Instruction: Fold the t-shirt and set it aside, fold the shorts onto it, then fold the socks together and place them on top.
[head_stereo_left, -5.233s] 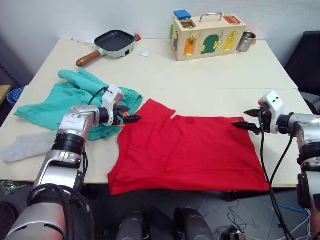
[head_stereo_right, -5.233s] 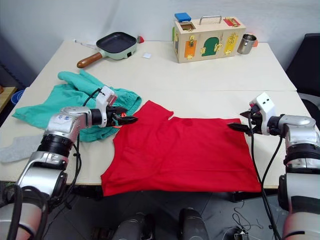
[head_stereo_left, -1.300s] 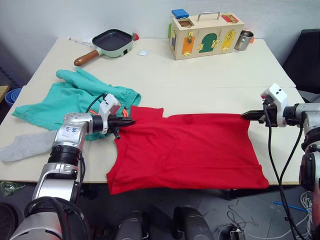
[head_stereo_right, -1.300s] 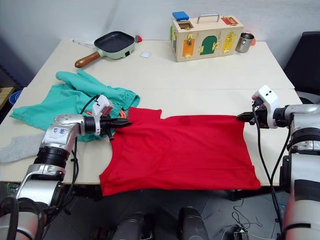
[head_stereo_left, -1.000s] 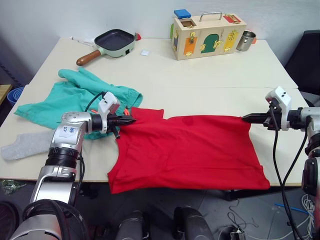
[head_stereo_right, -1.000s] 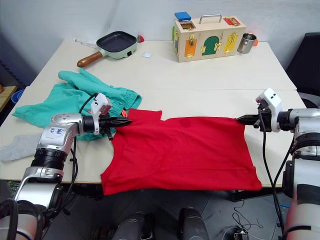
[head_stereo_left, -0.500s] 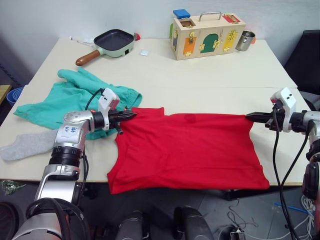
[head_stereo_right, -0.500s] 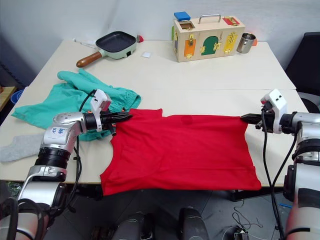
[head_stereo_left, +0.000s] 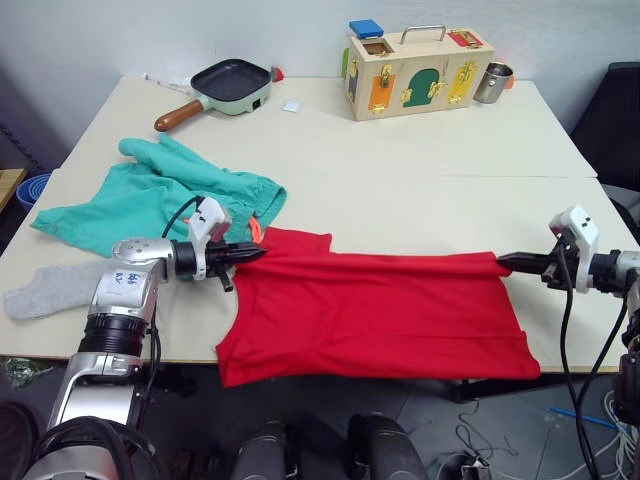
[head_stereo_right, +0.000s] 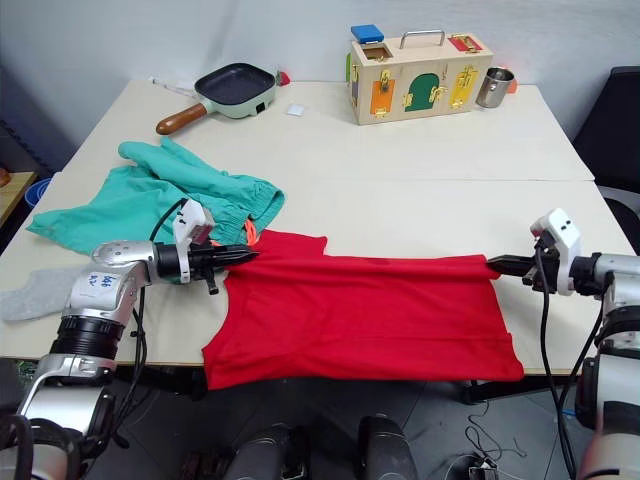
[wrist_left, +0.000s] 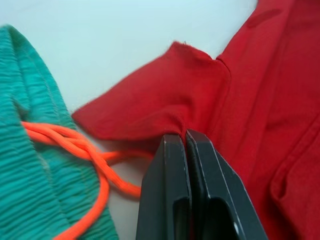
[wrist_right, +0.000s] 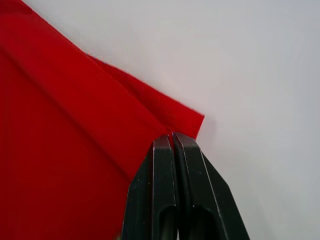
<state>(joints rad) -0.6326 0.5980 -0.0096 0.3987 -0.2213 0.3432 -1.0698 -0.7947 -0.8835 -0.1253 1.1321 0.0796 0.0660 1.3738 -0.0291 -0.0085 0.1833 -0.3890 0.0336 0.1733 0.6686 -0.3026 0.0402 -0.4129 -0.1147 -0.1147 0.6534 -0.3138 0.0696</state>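
The red t-shirt (head_stereo_left: 375, 310) lies spread across the table's near half, its front hem hanging over the edge. My left gripper (head_stereo_left: 257, 253) is shut on its left far corner by the sleeve (wrist_left: 165, 102). My right gripper (head_stereo_left: 503, 260) is shut on the shirt's right far corner (wrist_right: 185, 120). The far edge is stretched between them and folded toward me. The teal shorts (head_stereo_left: 160, 195) lie crumpled at the left, their orange drawstring (wrist_left: 75, 150) beside my left fingers. One grey sock (head_stereo_left: 45, 290) rests at the table's near left edge.
A green frying pan (head_stereo_left: 228, 85) with a wooden handle sits at the back left. A wooden latch box (head_stereo_left: 415, 60) and a metal cup (head_stereo_left: 491, 82) stand at the back right. A dark chair (head_stereo_left: 620, 110) is beyond the right edge.
Both grippers have drawn the shirt's far edge toward me, so the shirt now looks shorter front to back. The right gripper has also moved slightly outward.
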